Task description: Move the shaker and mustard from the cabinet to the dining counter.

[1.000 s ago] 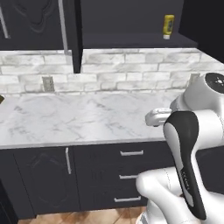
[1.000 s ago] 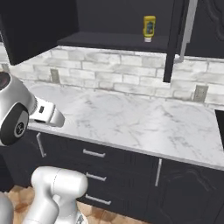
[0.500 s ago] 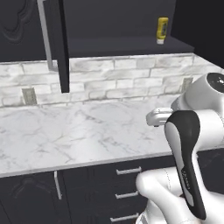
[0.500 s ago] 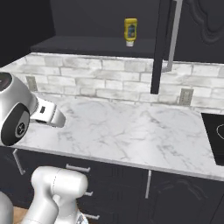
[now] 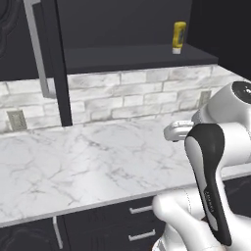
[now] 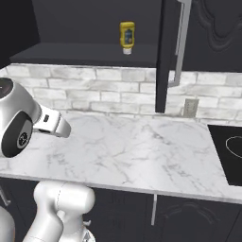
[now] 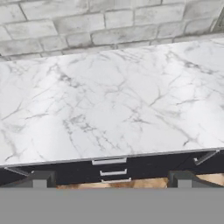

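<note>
The mustard [image 6: 126, 37] stands cap-down on the open cabinet [image 6: 94, 52] shelf, at the top centre of the right base view. It looks like light, smooth, squeezable plastic, so a gentle hold at mid-body suits. The pincer [image 7: 109, 179] fingers stand wide apart, holding nothing.

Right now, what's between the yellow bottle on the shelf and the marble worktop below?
In the right base view, the dark shelf board and pale brick backsplash separate the mustard from the worktop.
</note>
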